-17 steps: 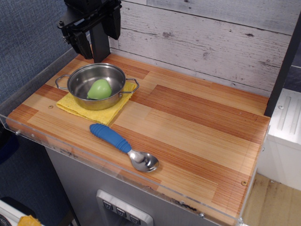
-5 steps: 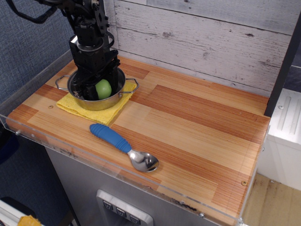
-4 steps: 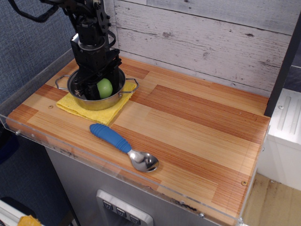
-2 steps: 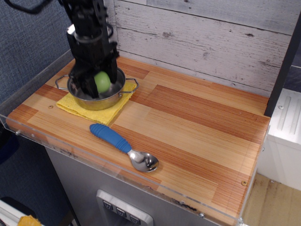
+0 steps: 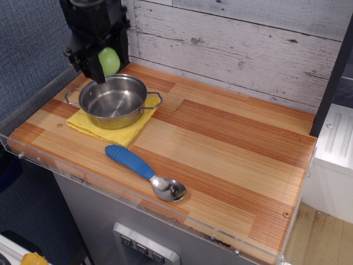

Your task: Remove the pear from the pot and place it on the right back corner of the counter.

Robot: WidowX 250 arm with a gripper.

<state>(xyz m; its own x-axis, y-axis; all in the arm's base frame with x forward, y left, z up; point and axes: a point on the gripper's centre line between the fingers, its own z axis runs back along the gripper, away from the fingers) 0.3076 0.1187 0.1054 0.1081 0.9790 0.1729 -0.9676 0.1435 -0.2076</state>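
My black gripper (image 5: pixel 108 64) is shut on the light green pear (image 5: pixel 110 60) and holds it in the air above the back rim of the pot. The shiny steel pot (image 5: pixel 113 101) stands empty on a yellow cloth at the left back of the wooden counter (image 5: pixel 220 149). The right back corner of the counter (image 5: pixel 292 124) lies far to the right of the gripper.
A yellow cloth (image 5: pixel 97 128) lies under the pot. A spoon with a blue handle (image 5: pixel 144 171) lies near the front edge. A grey plank wall (image 5: pixel 237 44) stands behind the counter. A dark post (image 5: pixel 332 77) and a white unit (image 5: pixel 333 149) stand at the right end.
The gripper went down into the pot, closed on the pear, and has lifted it up and out. The pot is now empty.
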